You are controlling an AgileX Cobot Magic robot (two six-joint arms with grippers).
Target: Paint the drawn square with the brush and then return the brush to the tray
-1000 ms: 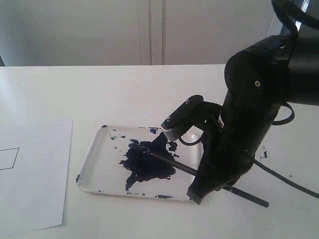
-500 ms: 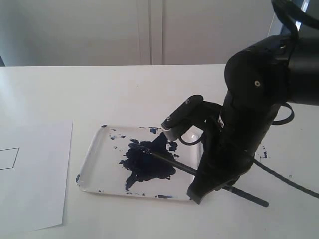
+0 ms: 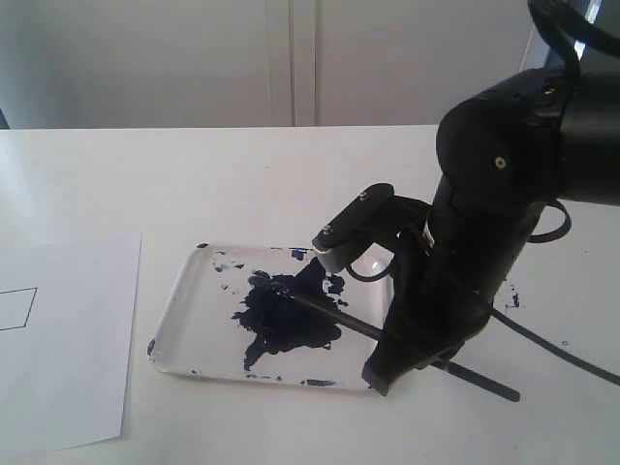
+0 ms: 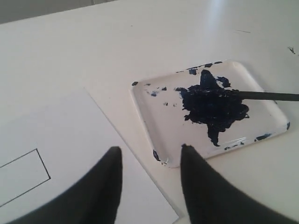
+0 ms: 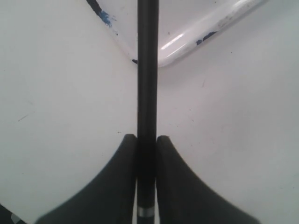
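The white tray (image 3: 194, 320) lies mid-table with a blue-black paint blot (image 3: 286, 320). The black brush (image 3: 334, 317) lies slanted, its tip in the blot and its handle running out over the tray's near right corner onto the table. My right gripper (image 3: 386, 373) is shut on the handle just outside that corner (image 5: 146, 137); the brush (image 5: 147, 70) runs straight out between its fingers. The drawn square (image 3: 17, 308) is a thin unfilled outline on the paper sheet (image 3: 68, 368) at the left. My left gripper (image 4: 149, 148) hangs open above the paper's edge, holding nothing.
The right arm's black body (image 3: 494, 223) and its cable (image 3: 552, 349) stand over the tray's right side. Small blue specks (image 3: 511, 298) mark the table right of the arm. A white wall runs behind the table.
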